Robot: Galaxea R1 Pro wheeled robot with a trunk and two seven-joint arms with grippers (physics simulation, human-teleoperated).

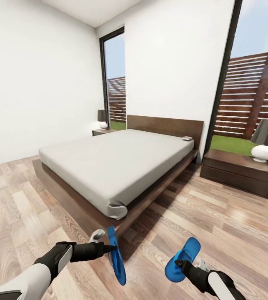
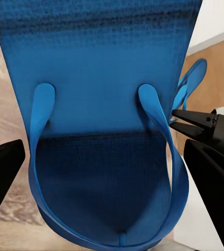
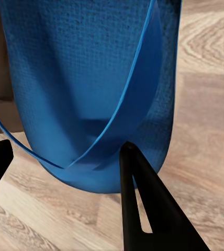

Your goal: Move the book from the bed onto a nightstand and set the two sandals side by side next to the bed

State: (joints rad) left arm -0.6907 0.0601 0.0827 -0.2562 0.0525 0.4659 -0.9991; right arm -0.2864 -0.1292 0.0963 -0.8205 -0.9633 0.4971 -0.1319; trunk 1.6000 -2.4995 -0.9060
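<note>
Carrying both sandals is the step in hand: the left end effector grips one sandal, the right end effector grips the other, above the floor near the bed's foot corner. Next: lower them side by side beside the bed. The book lies by the headboard.

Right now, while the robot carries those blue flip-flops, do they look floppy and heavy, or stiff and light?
Probably light: each gripper holds a sandal up, the left gripper its sandal, the right gripper the other sandal. Fairly stiff, I'd guess: both soles keep their shape instead of drooping. The thin strap looks flexible, so it may bend or snag.
</note>
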